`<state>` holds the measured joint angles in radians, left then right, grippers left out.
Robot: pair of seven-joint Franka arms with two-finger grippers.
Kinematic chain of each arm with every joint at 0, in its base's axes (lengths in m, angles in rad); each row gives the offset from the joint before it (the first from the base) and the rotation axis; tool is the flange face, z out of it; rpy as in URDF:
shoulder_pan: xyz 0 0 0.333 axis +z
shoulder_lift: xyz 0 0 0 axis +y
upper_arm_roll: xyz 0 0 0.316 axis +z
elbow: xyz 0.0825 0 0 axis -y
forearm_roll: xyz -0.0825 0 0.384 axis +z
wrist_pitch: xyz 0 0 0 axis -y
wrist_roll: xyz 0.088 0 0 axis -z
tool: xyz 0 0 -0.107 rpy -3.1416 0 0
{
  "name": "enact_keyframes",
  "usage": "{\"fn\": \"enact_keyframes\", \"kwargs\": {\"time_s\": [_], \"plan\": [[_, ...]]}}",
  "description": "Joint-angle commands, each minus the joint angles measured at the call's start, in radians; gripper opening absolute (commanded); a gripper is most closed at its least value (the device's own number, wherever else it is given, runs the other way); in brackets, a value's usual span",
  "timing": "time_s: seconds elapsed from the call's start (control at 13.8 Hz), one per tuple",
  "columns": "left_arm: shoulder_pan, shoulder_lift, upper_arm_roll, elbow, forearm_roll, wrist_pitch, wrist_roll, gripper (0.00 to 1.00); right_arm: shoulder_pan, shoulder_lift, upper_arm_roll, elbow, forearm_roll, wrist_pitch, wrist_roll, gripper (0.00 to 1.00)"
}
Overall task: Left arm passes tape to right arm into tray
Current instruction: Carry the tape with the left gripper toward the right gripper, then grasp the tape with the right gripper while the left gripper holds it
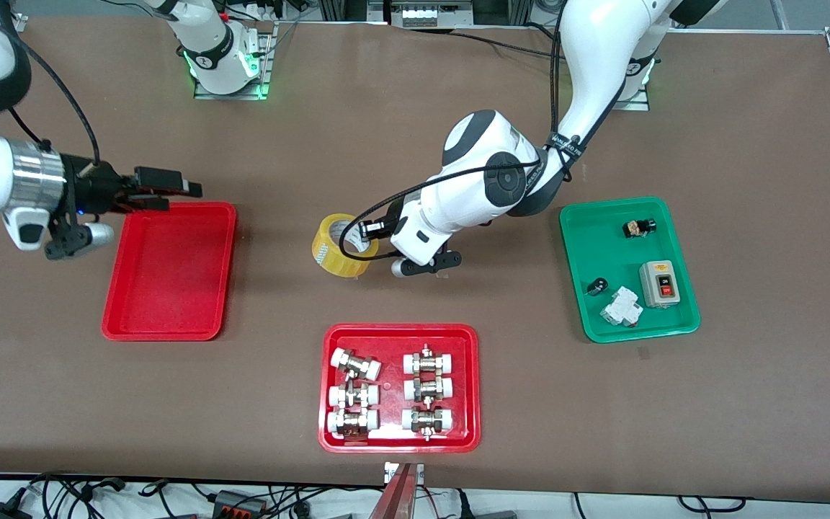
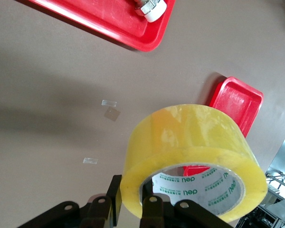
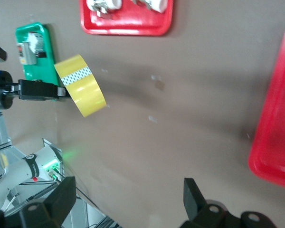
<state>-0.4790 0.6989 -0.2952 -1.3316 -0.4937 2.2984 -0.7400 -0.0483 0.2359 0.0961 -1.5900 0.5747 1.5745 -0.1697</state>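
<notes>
While your left pincer [image 1: 362, 232] pinches only the tape [image 1: 341, 245] wall above the mid-worktop [image 1: 415, 144], the roll could swing loose before the wide-open right pincer [image 1: 163, 191], over the tray [image 1: 170, 270], grips.

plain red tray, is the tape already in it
No, the plain red tray holds nothing, and the tape is gripped by the left claw above the bare table between the trays.

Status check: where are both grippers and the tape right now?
Left gripper shut on translucent yellow tape roll, held over bare table. Right gripper open over plain red shallow tray. Nothing between them.
</notes>
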Motion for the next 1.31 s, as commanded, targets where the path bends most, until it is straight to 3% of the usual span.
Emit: {"fn": "enact_keyframes", "kwargs": {"time_s": [0.0, 0.29, 0.58, 0.8, 1.23], "plan": [[-0.007, 0.02, 0.002, 0.051, -0.022, 0.004, -0.012, 0.01, 0.018, 0.005, 0.007, -0.054, 0.074, 0.109, -0.106, 1.0], [-0.039, 0.082, 0.002, 0.12, -0.026, 0.064, -0.028, 0.01, 0.12, 0.019, 0.007, -0.128, 0.168, 0.316, -0.14, 1.0], [-0.046, 0.093, -0.001, 0.124, -0.025, 0.065, -0.064, 0.01, 0.208, 0.072, 0.007, -0.13, 0.172, 0.475, -0.181, 1.0], [-0.046, 0.1, -0.001, 0.126, -0.034, 0.065, -0.048, 0.01, 0.22, 0.12, 0.007, -0.13, 0.172, 0.536, -0.301, 1.0], [-0.049, 0.111, -0.001, 0.126, -0.06, 0.065, 0.011, 0.01, 0.265, 0.148, 0.008, -0.146, 0.215, 0.584, -0.309, 1.0]]}}
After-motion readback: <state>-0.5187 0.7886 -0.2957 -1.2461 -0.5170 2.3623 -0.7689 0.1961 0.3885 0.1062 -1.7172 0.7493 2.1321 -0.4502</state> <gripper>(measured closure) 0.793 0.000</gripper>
